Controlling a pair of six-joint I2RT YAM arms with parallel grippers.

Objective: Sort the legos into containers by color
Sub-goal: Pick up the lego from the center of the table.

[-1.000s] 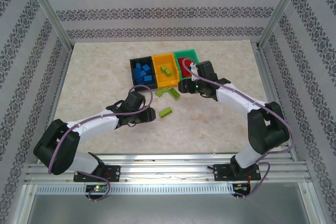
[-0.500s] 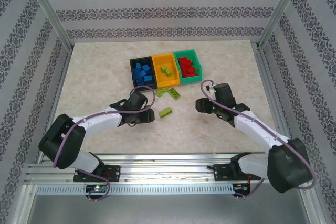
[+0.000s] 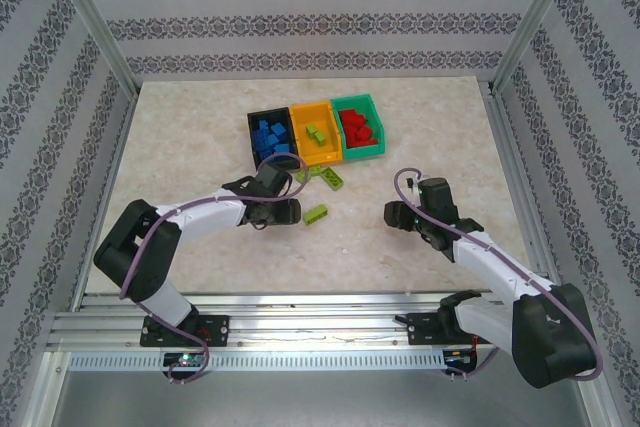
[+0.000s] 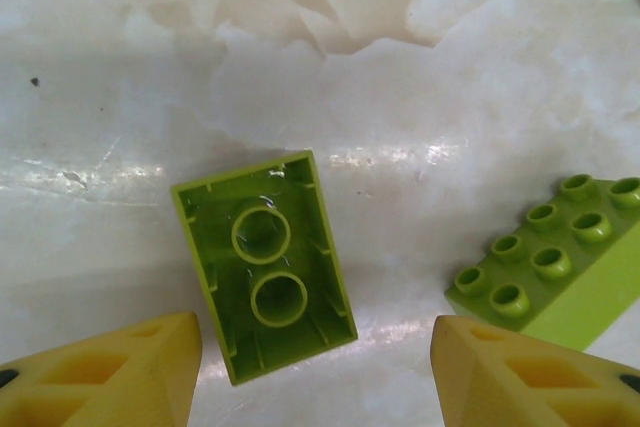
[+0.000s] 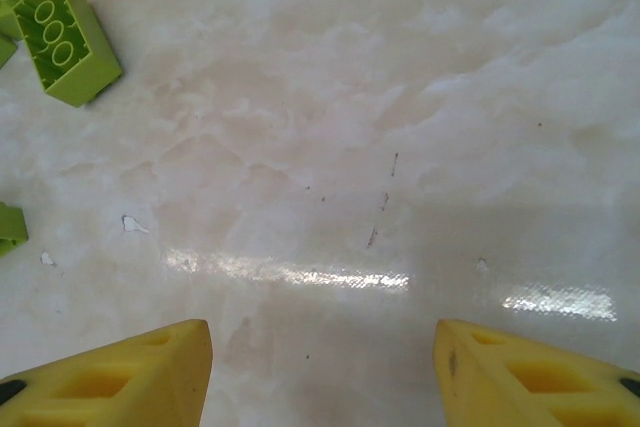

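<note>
Pictured from above: my left arm [image 3: 195,215] and right arm [image 3: 490,259], both built of smooth white links between bulky black joints. A thin purple cable [image 3: 398,183] runs the length of each arm and bows out in a loop near the wrist. Both arms rise from squat black bases [image 3: 185,327]. My left gripper [image 3: 292,213] and right gripper [image 3: 388,215] sit in black housings. Close up, my fingers [image 4: 110,372] are bright yellow plastic wedges with blunt tips, each with a hollow recess moulded into its face.
</note>
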